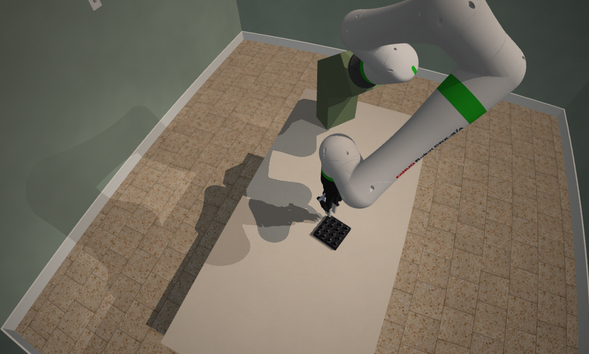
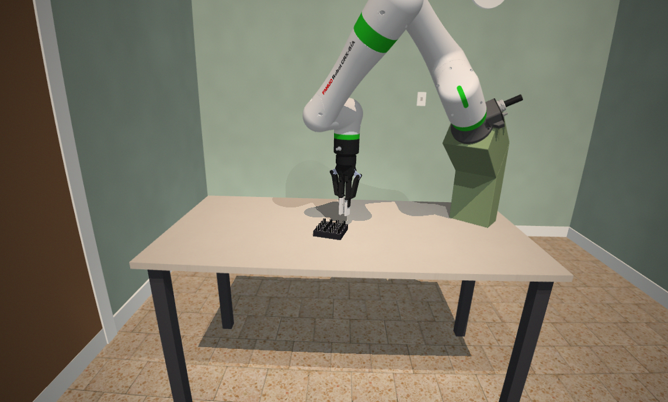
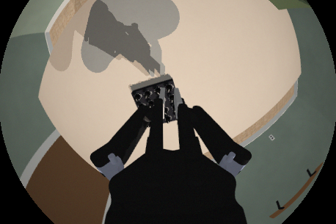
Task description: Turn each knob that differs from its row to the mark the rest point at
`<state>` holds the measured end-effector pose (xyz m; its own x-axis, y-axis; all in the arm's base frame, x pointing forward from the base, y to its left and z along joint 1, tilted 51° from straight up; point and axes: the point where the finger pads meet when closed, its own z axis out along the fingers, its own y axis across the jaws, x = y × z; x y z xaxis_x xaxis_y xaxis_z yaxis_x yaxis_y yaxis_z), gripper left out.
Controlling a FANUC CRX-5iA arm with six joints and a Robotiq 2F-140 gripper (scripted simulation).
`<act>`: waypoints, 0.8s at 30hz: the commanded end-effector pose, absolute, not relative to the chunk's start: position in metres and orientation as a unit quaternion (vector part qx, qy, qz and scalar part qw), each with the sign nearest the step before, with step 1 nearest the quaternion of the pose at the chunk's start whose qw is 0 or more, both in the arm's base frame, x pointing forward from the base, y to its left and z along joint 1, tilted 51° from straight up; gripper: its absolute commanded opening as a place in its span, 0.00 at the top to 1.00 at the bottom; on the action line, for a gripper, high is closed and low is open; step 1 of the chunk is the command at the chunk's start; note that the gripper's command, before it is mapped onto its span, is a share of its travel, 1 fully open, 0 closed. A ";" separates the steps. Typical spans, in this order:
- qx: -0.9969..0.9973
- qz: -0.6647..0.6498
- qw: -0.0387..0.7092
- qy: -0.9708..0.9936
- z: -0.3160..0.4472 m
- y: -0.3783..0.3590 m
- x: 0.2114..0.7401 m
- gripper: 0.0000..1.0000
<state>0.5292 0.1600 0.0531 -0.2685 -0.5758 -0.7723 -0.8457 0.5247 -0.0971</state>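
From left to right in the exterior view, the knob box [image 1: 326, 241] [image 2: 326, 234] [image 3: 142, 98] rests upright on the table [image 1: 288, 285] [image 2: 401, 249] [image 3: 235, 45], presumably for stable turning, and my hand [image 1: 330, 213] [image 2: 344, 213] [image 3: 169, 94] points down above its edge, empty, slightly open, its narrow gap probably set to straddle one knob without disturbing neighbours.

So yeah, muted green walls [image 1: 89, 78] [image 2: 277, 65] [image 3: 26, 63], speckled tan tile floor [image 1: 486, 263] [image 2: 476, 379], pale beige table [image 1: 283, 299] [image 2: 226, 249] [image 3: 235, 37] on dark legs [image 2: 169, 329], shadows falling across the tabletop.
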 end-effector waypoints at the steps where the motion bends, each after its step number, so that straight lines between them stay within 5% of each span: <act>1: -0.457 0.170 0.396 0.778 0.053 0.160 0.529 0.88; 4: -0.457 0.170 0.396 0.778 0.053 0.160 0.529 0.88; 5: -0.457 0.170 0.396 0.778 0.053 0.160 0.529 0.00; 24: -0.457 0.170 0.396 0.778 0.094 0.119 0.499 0.00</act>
